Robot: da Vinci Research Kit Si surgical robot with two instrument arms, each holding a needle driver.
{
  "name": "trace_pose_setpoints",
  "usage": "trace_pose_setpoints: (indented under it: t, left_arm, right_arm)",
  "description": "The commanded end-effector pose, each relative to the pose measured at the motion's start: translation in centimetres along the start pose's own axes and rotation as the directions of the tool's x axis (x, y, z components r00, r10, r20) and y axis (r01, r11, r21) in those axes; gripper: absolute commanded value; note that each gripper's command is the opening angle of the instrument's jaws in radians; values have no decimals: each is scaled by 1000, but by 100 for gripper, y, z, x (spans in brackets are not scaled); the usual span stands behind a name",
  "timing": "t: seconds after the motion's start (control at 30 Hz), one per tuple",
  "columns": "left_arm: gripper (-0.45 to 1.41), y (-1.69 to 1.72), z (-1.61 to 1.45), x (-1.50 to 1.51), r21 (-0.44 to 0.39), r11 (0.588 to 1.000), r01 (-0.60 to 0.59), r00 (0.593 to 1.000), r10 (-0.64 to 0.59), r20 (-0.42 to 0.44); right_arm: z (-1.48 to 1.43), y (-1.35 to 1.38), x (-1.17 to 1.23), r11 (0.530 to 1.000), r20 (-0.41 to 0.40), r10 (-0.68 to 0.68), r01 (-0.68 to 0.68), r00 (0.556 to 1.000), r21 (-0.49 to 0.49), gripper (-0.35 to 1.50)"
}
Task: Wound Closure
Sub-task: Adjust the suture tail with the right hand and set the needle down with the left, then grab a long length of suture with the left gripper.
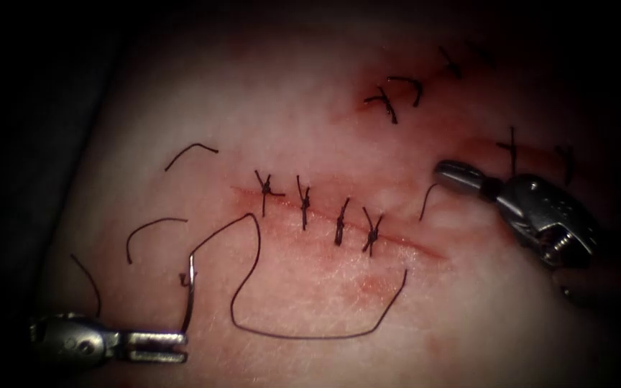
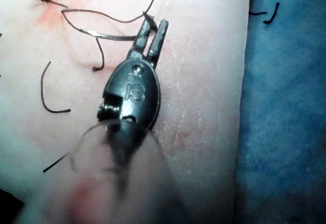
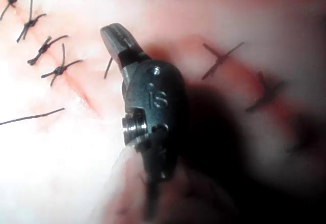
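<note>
Your left tool (image 2: 153,35) sits on the tissue (image 2: 204,81) with jaws parted, nothing gripped; needle (image 2: 109,35) lies just beside its tips, thread (image 2: 102,16) trailing past.

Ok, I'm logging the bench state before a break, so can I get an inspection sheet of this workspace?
Surface: pale pork-belly tissue, with red fluid along the cut.
Job's things: curved steel needle lies on the tissue below the cut's left end, not in it; dark thread loops below the cut; four knotted stitches.
Clutter: cut thread ends.
Grippers: left tool open, holding nothing, needle by its tips; right tool shut, holding nothing.
Cables: nothing seen.
Surroundings: blue cloth.
</note>
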Motion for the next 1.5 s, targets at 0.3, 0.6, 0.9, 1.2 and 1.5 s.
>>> trace_pose_setpoints:
  t: [0.3, 0.6, 0.9, 1.2, 1.5]
  left_arm:
    - [-45, 6, 6, -10, -12, 1000, -4, 1000, 4, 6]
    - [-45, 7, -5, -16, -15, 1000, 9, 1000, -8, 8]
    - [88, 7, -17, -21, 148, 974, 172, 975, -189, 114]
    - [133, 12, -58, -22, 219, 953, 207, 957, -244, 158]
    - [111, -21, -82, -15, 324, 915, 238, 919, -321, 230]
  right_arm:
    - [17, -2, 5, 1000, 26, -14, 14, 1000, 8, -35]
    - [22, -4, 12, 1000, 28, -7, 6, 1000, 13, -35]
    - [17, -6, 16, 999, -18, 0, 1, 1000, 44, 142]
    - [-12, 12, 53, 994, -78, 21, -13, 997, 106, 148]
    - [-49, 29, 79, 991, -121, 32, -16, 992, 134, 143]
